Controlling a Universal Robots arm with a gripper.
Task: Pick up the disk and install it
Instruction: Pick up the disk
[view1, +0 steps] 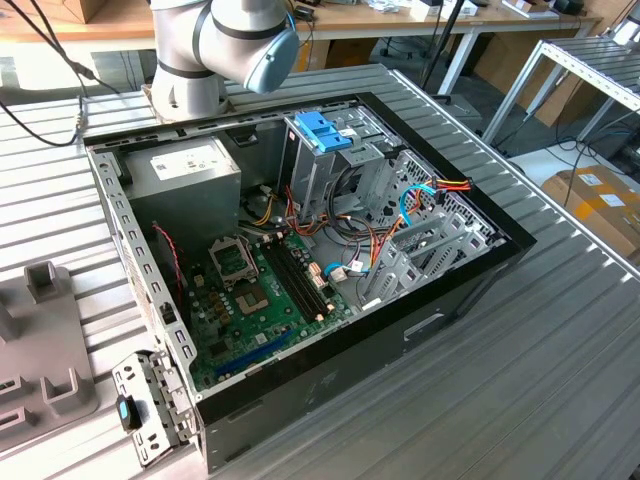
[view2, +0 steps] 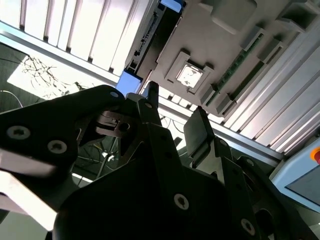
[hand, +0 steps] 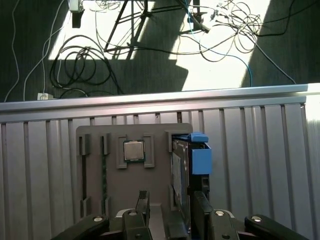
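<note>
Grey plastic makes up the holder (hand: 115, 180), which lies flat on the ribbed metal desk (hand: 260, 150), close to one edge of it. Past that edge, black cables (hand: 80, 65) lie on the floor (hand: 220, 70). The disk (hand: 181, 165) stands on its thin side in a slot of the holder. A blue rail (hand: 200, 159) runs along the disk. A small square chip (hand: 133, 150) sits in another slot of the holder, just beside the disk. The end effector (hand: 171, 200) hangs over the holder, near one end of the disk. Its two black fingers (hand: 143, 205) are spread partway apart and grip nothing. Neither finger touches the disk. In the exterior view an open computer case (view1: 430, 320) lies in the middle of the desk. Inside it are a green board (view1: 250, 300), a grey box (view1: 185, 175) in one corner, and a blue handle (view1: 322, 130) on top of a metal cage. The arm (view1: 220, 45) stands on the desk just beside the case.
</note>
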